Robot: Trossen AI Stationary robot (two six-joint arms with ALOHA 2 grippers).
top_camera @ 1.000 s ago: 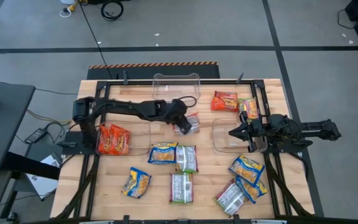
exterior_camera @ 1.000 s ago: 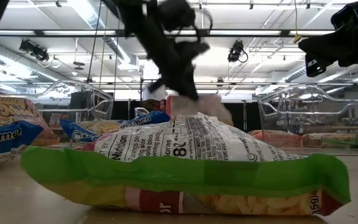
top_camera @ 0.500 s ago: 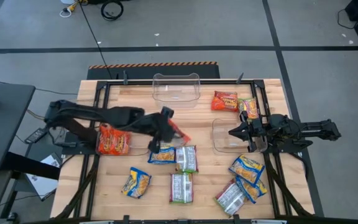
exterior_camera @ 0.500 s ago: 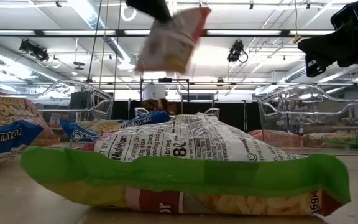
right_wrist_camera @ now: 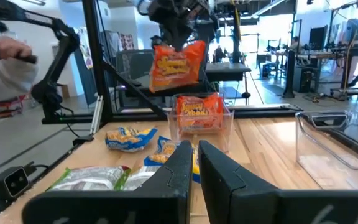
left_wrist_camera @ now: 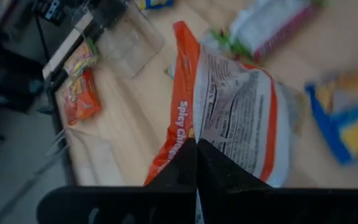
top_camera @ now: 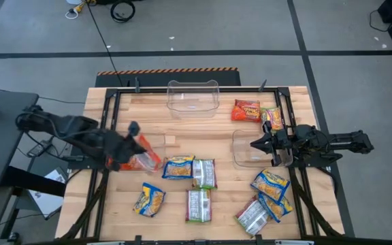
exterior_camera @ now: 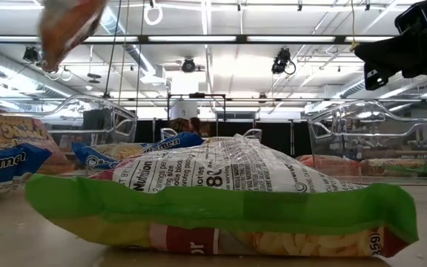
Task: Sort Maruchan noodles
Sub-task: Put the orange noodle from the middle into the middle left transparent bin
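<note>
Orange-red noodle packet (top_camera: 143,158), white printed back, pinched in left tool (top_camera: 129,154)

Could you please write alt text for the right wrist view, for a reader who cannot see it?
The left claw holds an orange-red noodle packet in the air above a clear bin that already contains orange-red packets. Blue-and-yellow packets and a silver-white packet lie on the wooden table, and the right claw shows in the foreground.
</note>
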